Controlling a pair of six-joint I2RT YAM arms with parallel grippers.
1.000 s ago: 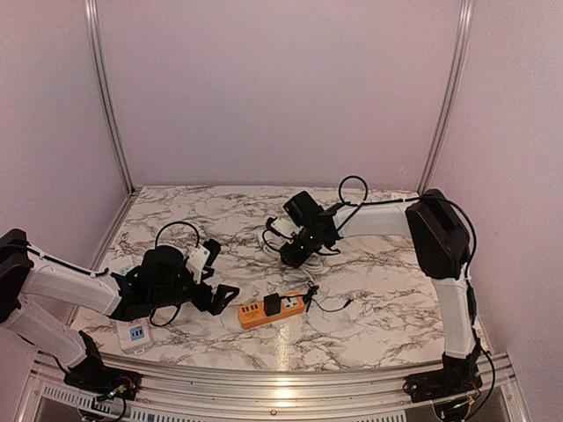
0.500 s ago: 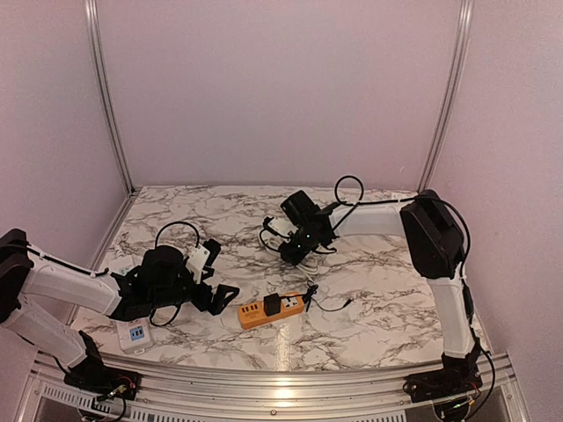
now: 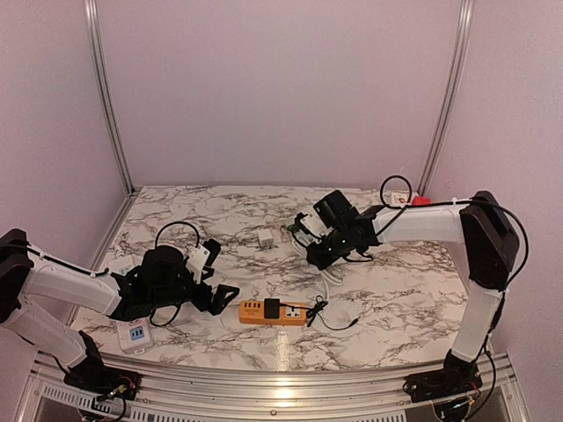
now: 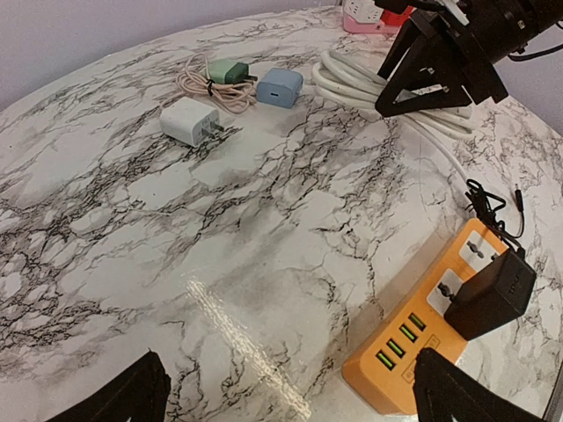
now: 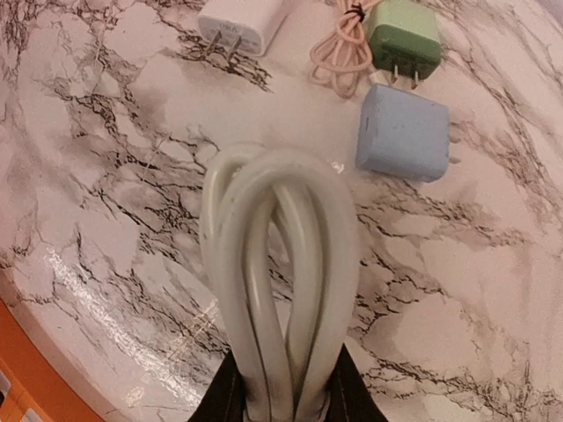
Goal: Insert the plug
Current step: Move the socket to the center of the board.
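Note:
An orange power strip [image 3: 273, 311] lies near the front middle, with a black adapter [image 3: 273, 306] seated in one of its sockets. Both show in the left wrist view, the strip [image 4: 413, 352] and the adapter [image 4: 489, 295]. My left gripper [image 3: 222, 295] is open and empty just left of the strip; in its own view the gripper [image 4: 290, 397] has its jaws wide apart. My right gripper [image 3: 319, 253] is shut on a coiled white cable [image 5: 281, 255], held just above the table. A white charger [image 5: 239, 21], a green charger [image 5: 405, 35] and a blue charger [image 5: 405, 132] lie beyond the coil.
A white socket block [image 3: 134, 334] lies at the front left under my left arm. A pink cord [image 5: 345, 44] lies bundled beside the green charger. A thin black lead [image 3: 327, 315] trails right of the strip. A pink and white object [image 4: 373, 14] sits at the back right.
My right gripper has moved right with the white coil, uncovering the white charger. The orange strip has turned to lie more level. My left arm has not moved.

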